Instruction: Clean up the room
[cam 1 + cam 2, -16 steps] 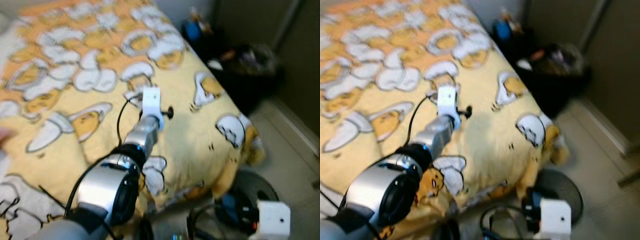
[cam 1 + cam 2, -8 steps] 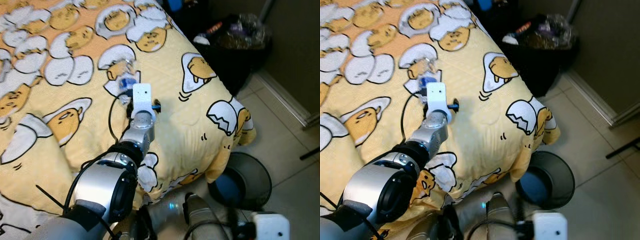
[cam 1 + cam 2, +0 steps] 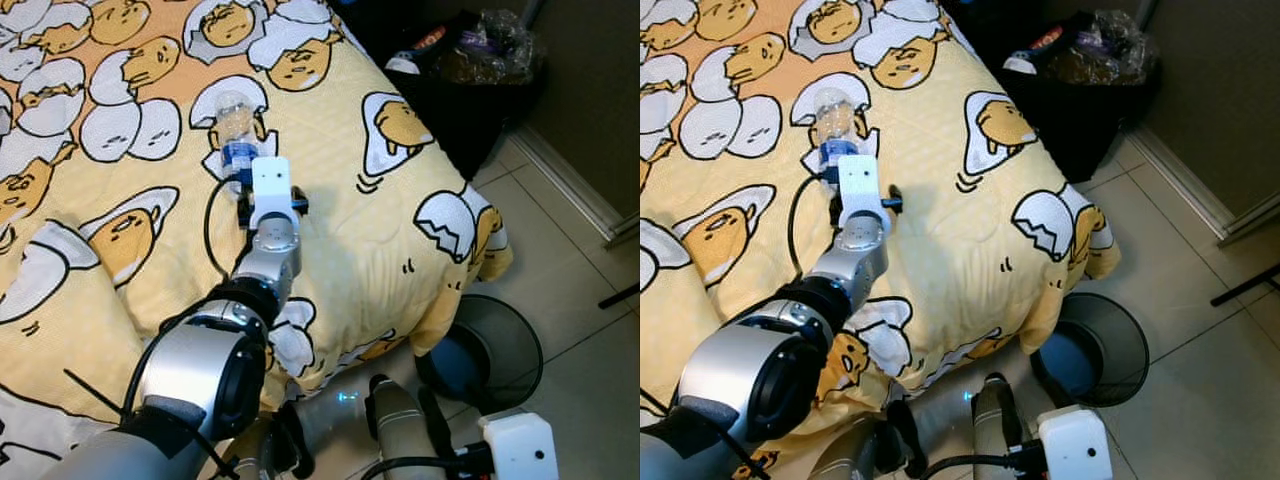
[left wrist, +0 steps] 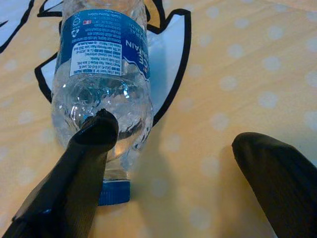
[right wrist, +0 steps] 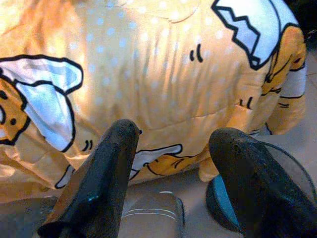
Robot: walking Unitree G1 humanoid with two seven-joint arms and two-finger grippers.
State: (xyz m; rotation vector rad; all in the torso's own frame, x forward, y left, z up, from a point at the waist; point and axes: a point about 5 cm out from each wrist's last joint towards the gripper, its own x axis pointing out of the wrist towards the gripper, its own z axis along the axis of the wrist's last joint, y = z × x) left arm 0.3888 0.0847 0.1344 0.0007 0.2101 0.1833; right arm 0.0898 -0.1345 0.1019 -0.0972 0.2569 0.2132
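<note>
My left pincer (image 4: pixel 168 163) has closed in on the plastic water bottle (image 3: pixel 233 140) since a moment ago — then the bottle sat half hidden beyond my wrist housing, now it lies in plain sight at twelve o'clock of that housing, on its side on the yellow egg-print bed cover (image 3: pixel 400 230). In the wrist view the bottle's blue cap (image 4: pixel 115 192) points back toward me, and one finger (image 4: pixel 91 144) overlaps the clear shoulder of the bottle while the other stands well off at three o'clock; the pincer is spread wide, pinching nothing, and I cannot tell whether that near finger is touching the plastic.

I judge the reach nearly done: the bottle is off-centre, so I would shift toward nine o'clock to straddle it before squeezing, or it may roll on the soft cover.

My right pincer (image 5: pixel 173 163) hangs low by the bed's edge, fingers apart and empty. The dark waste bin (image 3: pixel 480 350) on the floor, at about four o'clock of the bed's corner, looks the likely place for the bottle.
</note>
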